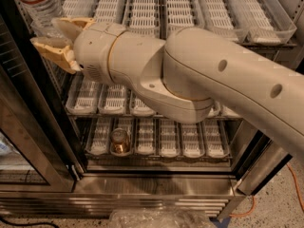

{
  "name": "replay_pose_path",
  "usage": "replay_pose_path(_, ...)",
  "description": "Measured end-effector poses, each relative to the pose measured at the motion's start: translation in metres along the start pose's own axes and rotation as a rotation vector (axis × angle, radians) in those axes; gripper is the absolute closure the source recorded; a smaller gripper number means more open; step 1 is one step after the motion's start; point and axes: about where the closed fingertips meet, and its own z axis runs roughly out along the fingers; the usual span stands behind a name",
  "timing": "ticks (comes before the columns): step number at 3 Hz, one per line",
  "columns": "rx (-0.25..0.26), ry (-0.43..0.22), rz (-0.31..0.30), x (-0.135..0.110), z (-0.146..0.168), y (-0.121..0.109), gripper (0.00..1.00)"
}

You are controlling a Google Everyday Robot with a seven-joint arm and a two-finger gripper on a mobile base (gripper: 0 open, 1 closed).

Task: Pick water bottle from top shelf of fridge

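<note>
The water bottle [40, 3], clear and ribbed with a thin coloured label, stands at the front left end of the top shelf [142, 8], a row of long clear lane trays with white slotted strips. Its cap is out of view above the frame. My gripper [44, 31] is partly open, its tan fingers [53, 50] just below and in front of the bottle's base. The bottle is not between the fingers. My thick white arm crosses the fridge [156, 184] opening from the right and hides part of the middle rack.
A small bronze can [120, 141] stands in a tray on the lower rack. The dark-framed glass door [23, 127] hangs open at left, close to the gripper. Crumpled clear plastic [156, 217] lies on the floor in front. An orange cable [295, 184] runs at right.
</note>
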Motion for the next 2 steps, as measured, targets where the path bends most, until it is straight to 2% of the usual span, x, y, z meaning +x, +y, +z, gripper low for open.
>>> replay_pose_path(1,0.001,0.001,-0.002,-0.0004,0.0002,0.0007,0.34)
replay_pose_path(2,0.001,0.002,-0.002,-0.0005,0.0012,0.0012,0.40)
